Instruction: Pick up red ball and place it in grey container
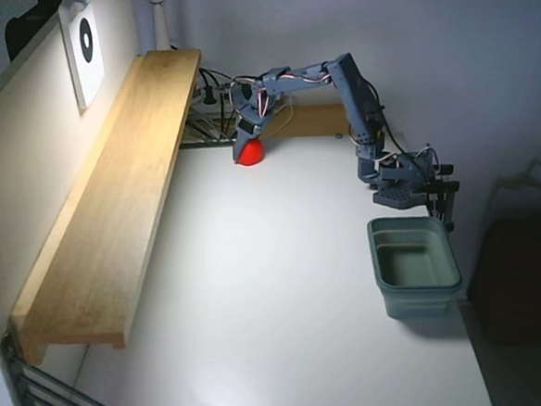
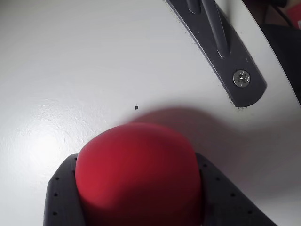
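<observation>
At the far end of the white worktop (image 1: 273,305), near its back edge: one red ball (image 1: 250,153), resting on the surface directly under the hand (image 1: 248,138) of a blue-grey arm (image 1: 348,88) that reaches leftward from its base in the fixed view. Wrist view: red ball (image 2: 138,174) fills the lower centre, pressed against a dark perforated finger (image 2: 59,197) that wraps it on both sides from below; second finger (image 2: 225,52), with a screw near its tip, stands clear of the ball at upper right, so the hand is spread and grips nothing. Grey container (image 1: 413,266): upright, open-topped, well apart from the ball, at the right edge of the worktop in front of the arm's base. Wooden shelf board (image 1: 111,220): along the left side.
</observation>
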Controlling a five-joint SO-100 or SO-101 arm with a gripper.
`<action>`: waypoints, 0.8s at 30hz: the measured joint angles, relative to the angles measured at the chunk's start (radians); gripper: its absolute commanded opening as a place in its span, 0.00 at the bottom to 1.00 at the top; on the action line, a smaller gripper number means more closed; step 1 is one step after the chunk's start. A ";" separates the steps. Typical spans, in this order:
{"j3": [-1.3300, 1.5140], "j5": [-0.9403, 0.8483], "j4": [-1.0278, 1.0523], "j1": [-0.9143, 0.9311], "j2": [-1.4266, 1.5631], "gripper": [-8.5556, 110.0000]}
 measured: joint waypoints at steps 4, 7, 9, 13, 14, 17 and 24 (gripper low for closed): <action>0.173 0.000 -0.034 0.000 0.115 0.27; 0.288 0.000 -0.057 0.000 0.210 0.27; 0.360 0.000 -0.066 0.000 0.265 0.27; 0.446 0.000 -0.081 0.003 0.351 0.27; 0.453 0.000 -0.081 0.002 0.360 0.27; 0.451 0.000 -0.066 0.000 0.368 0.27; 0.359 0.000 0.064 0.000 0.396 0.27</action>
